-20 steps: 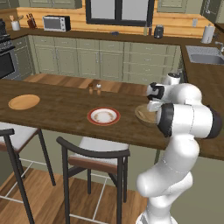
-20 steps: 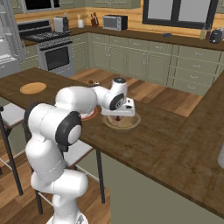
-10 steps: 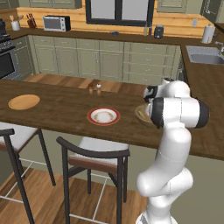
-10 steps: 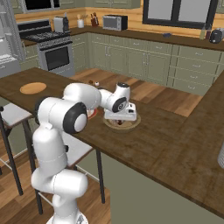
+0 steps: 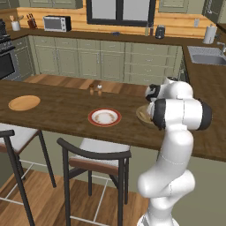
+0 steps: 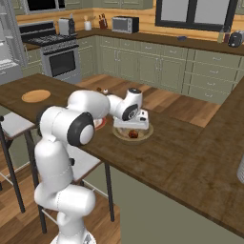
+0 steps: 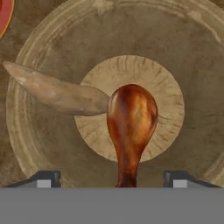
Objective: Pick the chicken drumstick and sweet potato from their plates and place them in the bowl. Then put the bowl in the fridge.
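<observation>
The wooden bowl [image 7: 48, 144] sits on the island counter under my gripper [image 7: 111, 180]. In it lie the tan sweet potato [image 7: 52, 92] and the glossy brown chicken drumstick [image 7: 131, 118], touching each other. The drumstick's bone end points down between my fingertips [image 7: 43, 179], which stand wide apart and clear of it, so the gripper is open. From the right base view the gripper [image 6: 132, 128] hovers just over the bowl [image 6: 145, 136]. My arm hides most of the bowl [image 5: 142, 114] in the left base view. The red-rimmed plate [image 5: 91, 117] and the wooden plate [image 5: 24, 103] are bare.
Two small shakers [image 5: 95, 88] stand behind the red-rimmed plate. A chair [image 5: 95, 154] and a stool [image 5: 13, 132] are tucked under the counter's near edge. The grey fridge [image 6: 5, 43] is at the far left, beyond the stove [image 6: 59, 62].
The gripper has gone from shut to open over the bowl, and the drumstick now lies free in it. The arm's elbow has barely moved.
</observation>
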